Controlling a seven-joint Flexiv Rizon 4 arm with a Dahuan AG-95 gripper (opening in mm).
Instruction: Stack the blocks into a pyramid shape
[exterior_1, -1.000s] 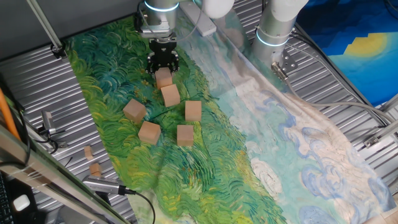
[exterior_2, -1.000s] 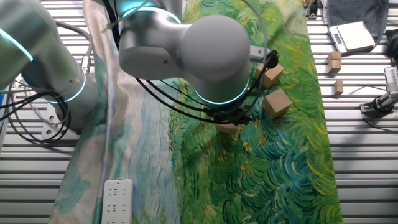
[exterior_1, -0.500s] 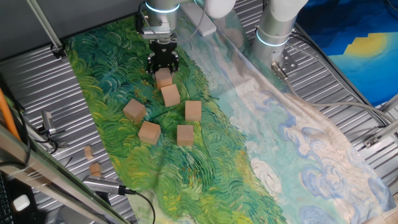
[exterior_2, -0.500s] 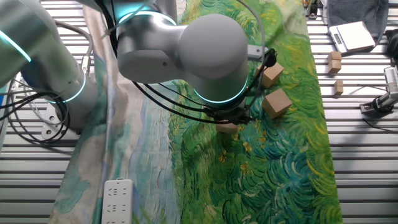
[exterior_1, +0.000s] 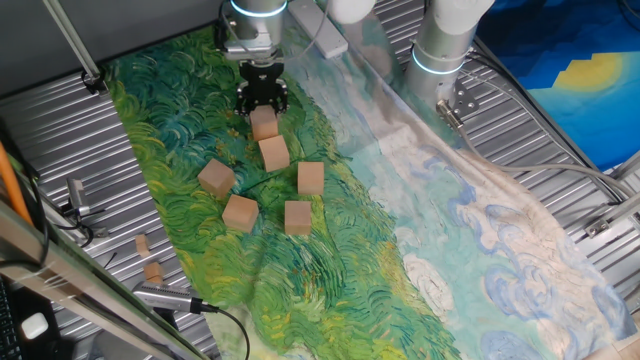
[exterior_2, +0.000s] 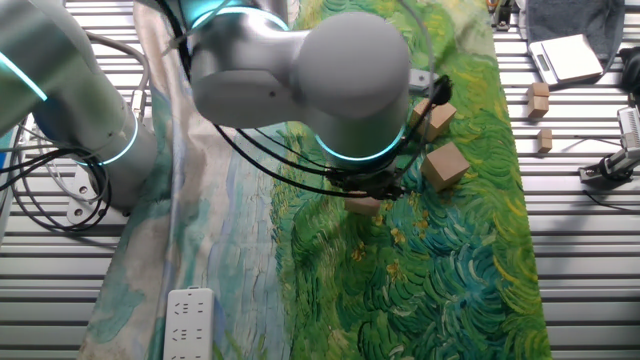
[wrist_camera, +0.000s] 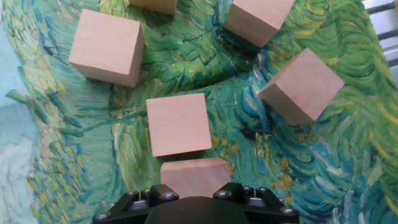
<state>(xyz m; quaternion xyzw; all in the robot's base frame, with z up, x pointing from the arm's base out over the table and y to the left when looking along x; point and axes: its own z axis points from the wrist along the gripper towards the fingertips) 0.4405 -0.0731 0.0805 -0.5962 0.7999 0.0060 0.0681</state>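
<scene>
Grey robot arm (exterior_2: 300, 80) hides most blocks in the other fixed view. Six light-brown wooden cubes (exterior_1: 286, 216) lie loose and unstacked on the green painted cloth (exterior_1: 330, 280). Black two-finger gripper (exterior_1: 262, 103) stands over the farthest cube (wrist_camera: 196, 176); whether it grips cannot be told.

Robotics lab, ribbed metal table (exterior_1: 560, 150), painted cloth (exterior_1: 330, 260), cables (exterior_2: 40, 200), power strip (exterior_2: 188, 322)

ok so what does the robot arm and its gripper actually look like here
The arm has smooth, rounded silver-grey links, with glowing cyan rings at the joints and black cables looping beneath. The gripper is a compact black unit with short dark fingers.
</scene>
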